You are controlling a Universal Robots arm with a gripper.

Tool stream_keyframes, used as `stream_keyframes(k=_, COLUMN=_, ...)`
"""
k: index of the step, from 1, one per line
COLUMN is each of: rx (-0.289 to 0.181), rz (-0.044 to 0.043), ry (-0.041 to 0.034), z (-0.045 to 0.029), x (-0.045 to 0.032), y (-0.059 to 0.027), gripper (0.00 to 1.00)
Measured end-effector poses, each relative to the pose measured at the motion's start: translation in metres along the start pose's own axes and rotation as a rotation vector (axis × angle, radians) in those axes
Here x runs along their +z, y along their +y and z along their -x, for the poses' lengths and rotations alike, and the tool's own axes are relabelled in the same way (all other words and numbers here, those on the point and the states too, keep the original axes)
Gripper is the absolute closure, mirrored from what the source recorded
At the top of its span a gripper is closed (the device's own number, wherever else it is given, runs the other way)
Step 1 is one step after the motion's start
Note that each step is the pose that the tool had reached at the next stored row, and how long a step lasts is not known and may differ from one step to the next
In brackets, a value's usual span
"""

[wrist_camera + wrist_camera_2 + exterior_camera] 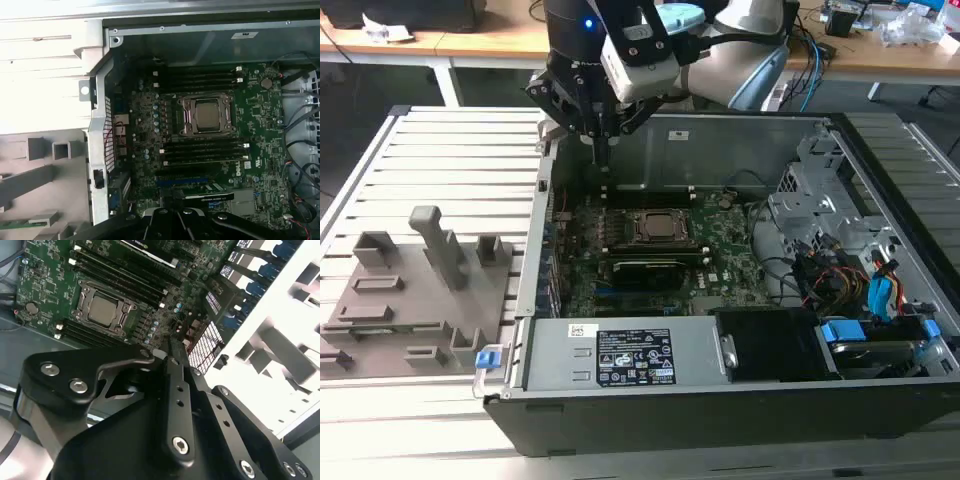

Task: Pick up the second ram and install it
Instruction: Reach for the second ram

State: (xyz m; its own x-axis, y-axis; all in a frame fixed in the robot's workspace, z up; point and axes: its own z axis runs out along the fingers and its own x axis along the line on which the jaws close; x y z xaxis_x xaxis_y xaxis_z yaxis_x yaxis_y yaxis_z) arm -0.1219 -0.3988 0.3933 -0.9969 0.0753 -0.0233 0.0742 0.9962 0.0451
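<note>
The second ram [365, 327] is a thin green stick lying in a slot of the grey holder plate [410, 320] on the exterior view's left; in the first wrist view its green edge [14, 224] shows beside the case. My gripper [603, 160] hangs fingers-down over the back corner of the open computer case, far from the stick. Its fingers [172, 347] look pressed together with nothing between them. Below them lies the green motherboard [260, 115] with the silver processor [207, 115] and dark memory slots [200, 150] on both sides of it.
The case's metal rear wall [545, 200] stands between the holder plate and the board. A grey power supply [620, 350], a drive cage with blue tabs [880, 300] and loose cables [820, 275] fill the near and right side. Upright grey blocks [440, 245] rise from the plate.
</note>
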Motion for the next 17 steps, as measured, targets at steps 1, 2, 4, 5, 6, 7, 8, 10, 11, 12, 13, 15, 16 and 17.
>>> stream_keyframes(k=1, rx=0.000, rz=0.0001, ry=-0.0001, z=-0.0020, x=0.0000, y=-0.0002, gripper=0.89)
stream_keyframes(k=2, rx=0.000, rz=0.0000, ry=0.0000, z=-0.0069, x=-0.0002, y=-0.0005, gripper=0.89)
stream_keyframes(k=4, rx=0.000, rz=0.0000, ry=-0.0001, z=-0.0170, x=-0.0005, y=-0.0013, gripper=0.89)
stream_keyframes(k=5, rx=0.000, rz=0.0000, ry=-0.0001, z=-0.0199, x=-0.0005, y=-0.0015, gripper=0.89)
stream_keyframes(k=6, rx=0.000, rz=0.0000, ry=-0.0002, z=-0.0229, x=-0.0006, y=-0.0017, gripper=0.89)
stream_keyframes(k=7, rx=0.000, rz=0.0001, ry=-0.0002, z=-0.0271, x=-0.0007, y=-0.0020, gripper=0.89)
stream_keyframes(k=8, rx=0.000, rz=0.0000, ry=-0.0002, z=-0.0332, x=-0.0008, y=-0.0025, gripper=0.89)
stream_keyframes(k=10, rx=0.000, rz=0.0000, ry=-0.0002, z=-0.0404, x=-0.0009, y=-0.0030, gripper=0.89)
stream_keyframes(k=11, rx=0.000, rz=0.0000, ry=-0.0002, z=-0.0429, x=-0.0010, y=-0.0032, gripper=0.89)
stream_keyframes(k=12, rx=0.000, rz=0.0000, ry=-0.0002, z=-0.0481, x=-0.0011, y=-0.0036, gripper=0.89)
stream_keyframes(k=13, rx=0.000, rz=0.0000, ry=-0.0003, z=-0.0559, x=-0.0011, y=-0.0042, gripper=0.89)
stream_keyframes(k=15, rx=0.000, rz=0.0000, ry=-0.0002, z=-0.0663, x=-0.0013, y=-0.0050, gripper=0.89)
stream_keyframes(k=16, rx=0.000, rz=0.0000, ry=-0.0002, z=-0.0689, x=-0.0013, y=-0.0052, gripper=0.89)
stream_keyframes(k=17, rx=0.000, rz=0.0000, ry=-0.0002, z=-0.0712, x=-0.0014, y=-0.0053, gripper=0.89)
